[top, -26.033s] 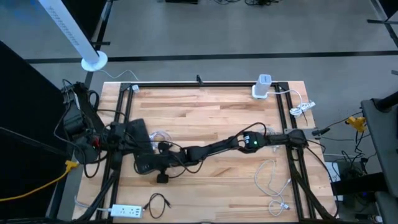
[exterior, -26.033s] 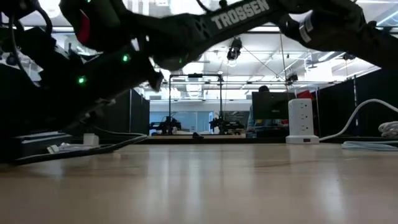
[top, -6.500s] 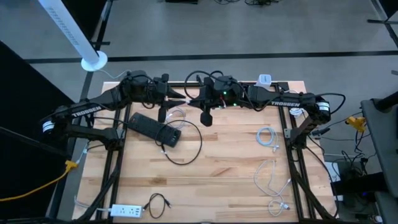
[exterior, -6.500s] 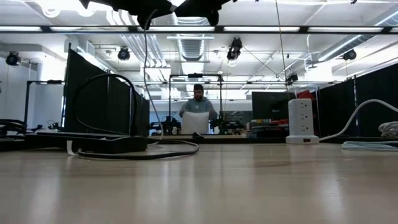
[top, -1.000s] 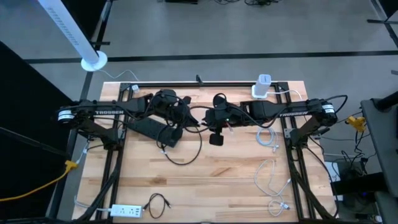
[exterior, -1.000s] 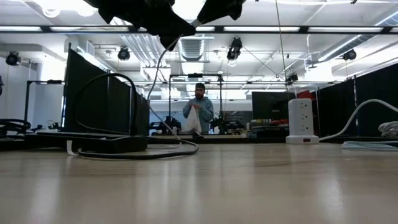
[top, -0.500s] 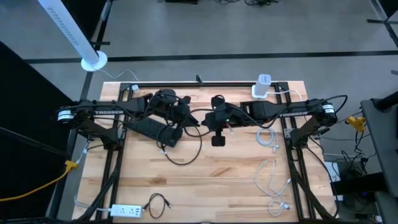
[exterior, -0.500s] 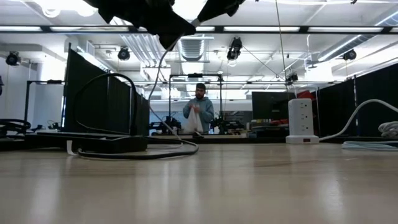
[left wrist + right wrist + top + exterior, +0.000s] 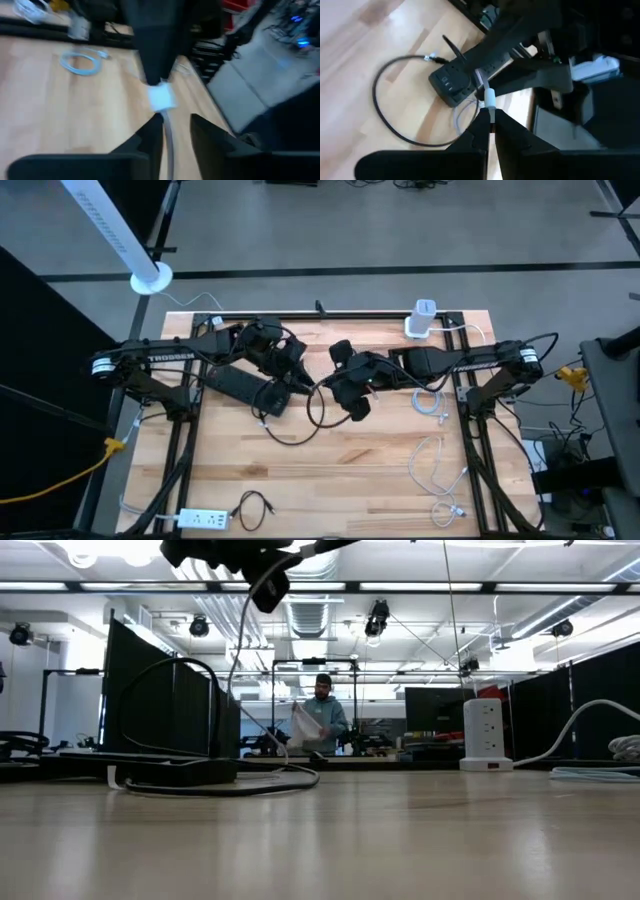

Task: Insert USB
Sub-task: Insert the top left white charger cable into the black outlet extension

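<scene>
A white USB plug [image 9: 489, 97] on a thin grey cable [image 9: 168, 137] hangs above the table's middle, with my right gripper [image 9: 490, 112] shut on it. Opposite it, my left gripper [image 9: 176, 122] is open, one finger on each side of the cable close to the plug; whether it touches the cable, I cannot tell. In the high view the two grippers meet, the left [image 9: 303, 377] and the right [image 9: 322, 383]. A black power strip [image 9: 245, 387] with USB ports lies flat on the wood under the left arm. The cable drops slack [image 9: 236, 680] to the table. My right gripper pinches the white plug's body [image 9: 490, 104] between its two fingers, at their free ends. The fingers come from the table's right, slanting down. The plug is lifted clear of the table and points toward my left gripper, the grey cable trailing slack from it.
A black cord [image 9: 300, 425] loops on the wood beside the strip. A white tower outlet [image 9: 421, 320] stands at the far right, coiled white cables [image 9: 430, 400] lie along the right side, and a white strip [image 9: 205, 520] lies at the near left. A person [image 9: 318, 720] stands beyond the table.
My right gripper has rolled about its own axis with the plug in its fingers. My left wrist has turned as well. In the low view my right gripper has risen toward the top of the picture, and the hanging cable has swung with it.
</scene>
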`<action>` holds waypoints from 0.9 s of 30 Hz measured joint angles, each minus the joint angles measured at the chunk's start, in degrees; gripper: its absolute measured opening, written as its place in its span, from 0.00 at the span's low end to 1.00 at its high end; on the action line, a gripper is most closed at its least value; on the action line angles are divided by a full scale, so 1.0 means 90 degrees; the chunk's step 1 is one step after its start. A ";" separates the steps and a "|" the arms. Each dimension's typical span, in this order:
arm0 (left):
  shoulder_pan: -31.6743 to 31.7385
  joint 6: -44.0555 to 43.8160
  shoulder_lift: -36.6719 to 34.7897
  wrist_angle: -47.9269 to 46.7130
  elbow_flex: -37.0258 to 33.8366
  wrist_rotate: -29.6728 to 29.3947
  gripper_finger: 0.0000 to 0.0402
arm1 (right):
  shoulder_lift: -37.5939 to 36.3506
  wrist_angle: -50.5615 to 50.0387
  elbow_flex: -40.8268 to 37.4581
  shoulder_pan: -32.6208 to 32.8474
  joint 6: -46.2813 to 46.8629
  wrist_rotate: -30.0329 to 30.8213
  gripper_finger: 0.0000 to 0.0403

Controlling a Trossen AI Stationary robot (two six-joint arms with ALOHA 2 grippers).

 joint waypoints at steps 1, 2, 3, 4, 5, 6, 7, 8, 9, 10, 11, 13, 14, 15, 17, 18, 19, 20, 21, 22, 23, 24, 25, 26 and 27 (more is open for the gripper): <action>0.0027 -0.0090 -0.0002 -0.0036 0.0002 0.0147 0.27 | 0.0003 0.0007 0.0006 0.0042 -0.0278 0.0050 0.00; 0.0048 -0.0231 -0.0002 -0.0050 0.0002 0.0313 0.29 | 0.0003 0.0007 0.0010 0.0086 -0.0604 0.0114 0.00; 0.0084 -0.0393 0.0000 -0.0061 0.0002 0.0501 0.32 | 0.0003 0.0002 0.0012 0.0142 -0.0975 0.0185 0.00; 0.0136 -0.0536 0.0007 -0.0059 0.0002 0.0678 0.35 | 0.0003 0.0011 0.0015 0.0217 -0.1386 0.0328 0.00; 0.0209 -0.0724 0.0018 -0.0063 0.0002 0.0872 0.38 | 0.0003 0.0016 0.0017 0.0291 -0.1798 0.0519 0.00; 0.0290 -0.0933 0.0039 -0.0066 0.0002 0.1048 0.41 | 0.0011 0.0017 0.0017 0.0364 -0.2214 0.0744 0.00; 0.0369 -0.1135 0.0069 -0.0068 0.0002 0.1214 0.43 | 0.0017 0.0020 0.0017 0.0442 -0.2613 0.0961 0.00; 0.0452 -0.1314 0.0102 -0.0077 0.0002 0.1376 0.46 | 0.0033 0.0042 0.0017 0.0515 -0.2986 0.1185 0.00; 0.0524 -0.1470 0.0139 -0.0080 0.0002 0.1544 0.49 | 0.0054 0.0116 0.0017 0.0576 -0.3311 0.1400 0.00; 0.0579 -0.1597 0.0190 -0.0038 0.0002 0.1708 0.51 | 0.0081 0.0206 0.0017 0.0636 -0.3639 0.1592 0.00; 0.0625 -0.1728 0.0234 0.0073 0.0002 0.1865 0.54 | 0.0102 0.0271 0.0017 0.0687 -0.3916 0.1753 0.00; 0.0656 -0.1980 0.0327 0.0404 0.0002 0.2113 0.58 | 0.0175 0.0551 0.0017 0.0774 -0.4226 0.2107 0.00; 0.0651 -0.2134 0.0363 0.0616 0.0000 0.2153 0.60 | 0.0207 0.0717 0.0017 0.0806 -0.4310 0.2215 0.00; 0.0648 -0.2310 0.0400 0.0802 0.0001 0.2158 0.62 | 0.0220 0.0795 0.0017 0.0835 -0.4408 0.2292 0.00; 0.0646 -0.2638 0.0447 0.1271 -0.0001 0.2229 0.66 | 0.0238 0.0934 0.0017 0.0887 -0.4446 0.2458 0.00; 0.0647 -0.2819 0.0461 0.1493 -0.0002 0.2306 0.67 | 0.0250 0.0979 0.0017 0.0898 -0.4449 0.2533 0.00; 0.0649 -0.3030 0.0473 0.1746 -0.0003 0.2347 0.68 | 0.0255 0.0978 0.0017 0.0916 -0.4452 0.2610 0.00; 0.0649 -0.3267 0.0482 0.2013 -0.0003 0.2350 0.69 | 0.0259 0.0974 0.0017 0.0919 -0.4459 0.2658 0.00; 0.0650 -0.3507 0.0491 0.2274 -0.0003 0.2348 0.69 | 0.0264 0.0974 0.0017 0.0921 -0.4463 0.2690 0.00; 0.0650 -0.3746 0.0508 0.2496 -0.0003 0.2342 0.70 | 0.0266 0.0986 0.0017 0.0929 -0.4468 0.2709 0.00; 0.0651 -0.4003 0.0525 0.2681 -0.0007 0.2345 0.70 | 0.0266 0.1010 0.0017 0.0939 -0.4468 0.2732 0.00; 0.0658 -0.4208 0.0535 0.2829 -0.0010 0.2335 0.70 | 0.0263 0.1013 0.0022 0.0948 -0.4468 0.2796 0.00; 0.0659 -0.4350 0.0535 0.2884 -0.0010 0.2327 0.69 | 0.0261 0.1026 0.0022 0.0955 -0.4470 0.2898 0.00; 0.0664 -0.4431 0.0532 0.2906 -0.0010 0.2326 0.69 | 0.0261 0.1039 0.0022 0.0961 -0.4470 0.3021 0.00; 0.0671 -0.4483 0.0532 0.2915 -0.0010 0.2323 0.69 | 0.0261 0.1038 0.0022 0.0966 -0.4470 0.3133 0.00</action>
